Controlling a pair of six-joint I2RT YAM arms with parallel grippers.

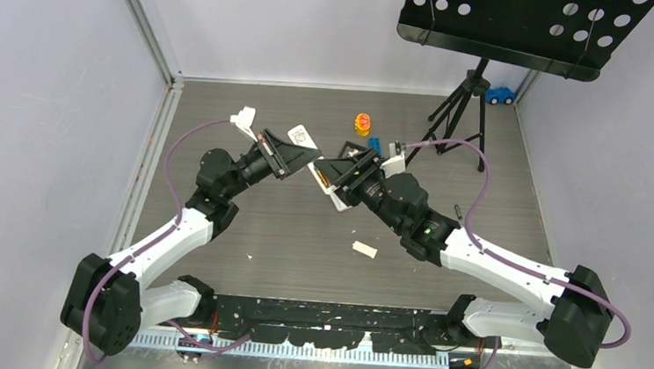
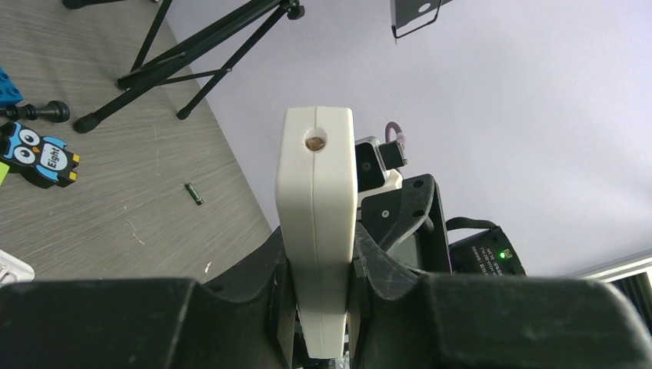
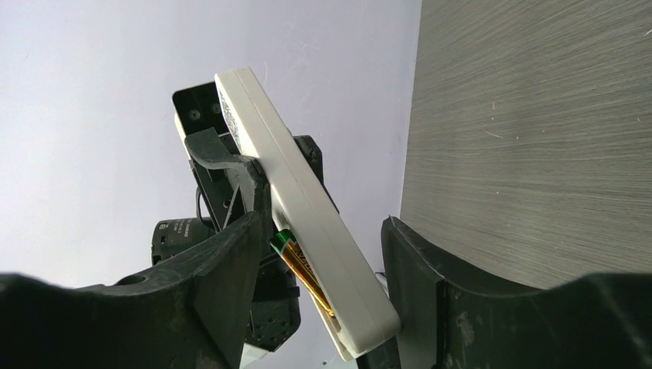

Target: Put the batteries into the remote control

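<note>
Remote control (image 2: 317,231) clamped edgewise between left jaws.

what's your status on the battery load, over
Left tool shut on remote, held off the table. Right tool straddling remote end, one battery between finger and remote, grip unclear. Another battery loose on table. Nothing blocking.

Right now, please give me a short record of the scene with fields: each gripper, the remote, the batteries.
left gripper: shut on remote, in the air
right gripper: fingers straddle remote and one battery; grip unclear
battery: dark and gold, lies along the remote
spare battery: loose on table
</note>
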